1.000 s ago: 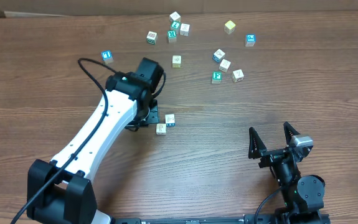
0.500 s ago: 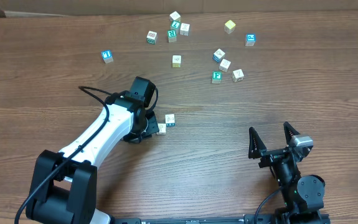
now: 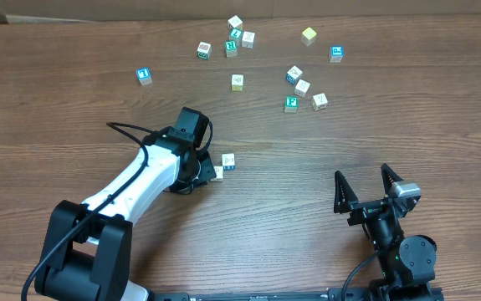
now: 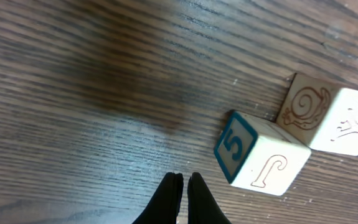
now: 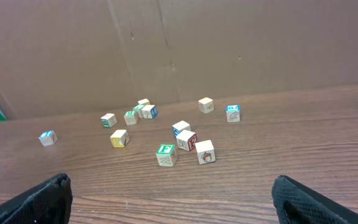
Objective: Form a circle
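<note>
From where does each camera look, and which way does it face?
Overhead: above the table, facing down; left arm and right arm show.
Left wrist: close to the table, facing down; shut left hand, two cubes.
Right wrist: low, facing forward over scattered cubes; open right hand.
Shared: overhead and left wrist show those two cubes.

Table (image 3: 73, 92): brown wood-grain top.
Pair of cubes (image 3: 228, 160): centre, touching each other.
Scattered cubes (image 3: 237, 82): twelve to two o'clock, toward far edge.
Blue cube (image 3: 144, 76): eleven o'clock, alone.
</note>
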You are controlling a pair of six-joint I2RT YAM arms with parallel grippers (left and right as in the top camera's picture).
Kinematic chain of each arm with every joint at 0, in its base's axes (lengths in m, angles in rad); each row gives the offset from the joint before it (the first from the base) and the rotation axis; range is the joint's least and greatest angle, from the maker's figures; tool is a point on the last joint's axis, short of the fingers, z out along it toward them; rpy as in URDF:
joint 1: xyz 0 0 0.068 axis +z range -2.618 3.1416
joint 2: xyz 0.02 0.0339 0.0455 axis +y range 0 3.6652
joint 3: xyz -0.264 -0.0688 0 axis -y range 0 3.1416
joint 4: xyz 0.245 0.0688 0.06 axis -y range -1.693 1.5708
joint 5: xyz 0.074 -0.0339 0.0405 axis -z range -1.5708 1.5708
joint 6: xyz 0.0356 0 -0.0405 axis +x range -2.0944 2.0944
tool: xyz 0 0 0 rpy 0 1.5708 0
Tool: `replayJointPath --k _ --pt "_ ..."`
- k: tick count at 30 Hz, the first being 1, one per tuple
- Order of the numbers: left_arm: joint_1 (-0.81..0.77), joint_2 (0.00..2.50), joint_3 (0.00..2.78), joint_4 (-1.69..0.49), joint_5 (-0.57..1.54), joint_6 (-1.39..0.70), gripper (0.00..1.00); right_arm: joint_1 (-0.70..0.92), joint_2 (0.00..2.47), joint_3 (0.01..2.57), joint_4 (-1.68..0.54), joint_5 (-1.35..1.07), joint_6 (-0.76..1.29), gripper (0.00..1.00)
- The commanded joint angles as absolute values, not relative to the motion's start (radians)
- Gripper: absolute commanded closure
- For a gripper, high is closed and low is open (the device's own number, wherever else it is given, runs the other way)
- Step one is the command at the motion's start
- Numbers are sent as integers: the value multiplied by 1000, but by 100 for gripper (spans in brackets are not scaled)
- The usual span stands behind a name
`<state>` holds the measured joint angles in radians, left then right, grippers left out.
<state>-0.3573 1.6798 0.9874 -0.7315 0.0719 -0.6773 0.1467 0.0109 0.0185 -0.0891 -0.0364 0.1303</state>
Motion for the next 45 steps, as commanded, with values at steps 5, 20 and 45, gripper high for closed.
replayJointPath --k 5,20,45 --pt "-347 1681 969 -699 78 -689 96 150 3 8 -82 -28 126 0" --pt "-347 1728 970 -660 105 -688 96 150 3 8 -82 -28 126 0" --pt "-347 1728 970 -662 136 -680 96 150 3 8 -82 -28 126 0"
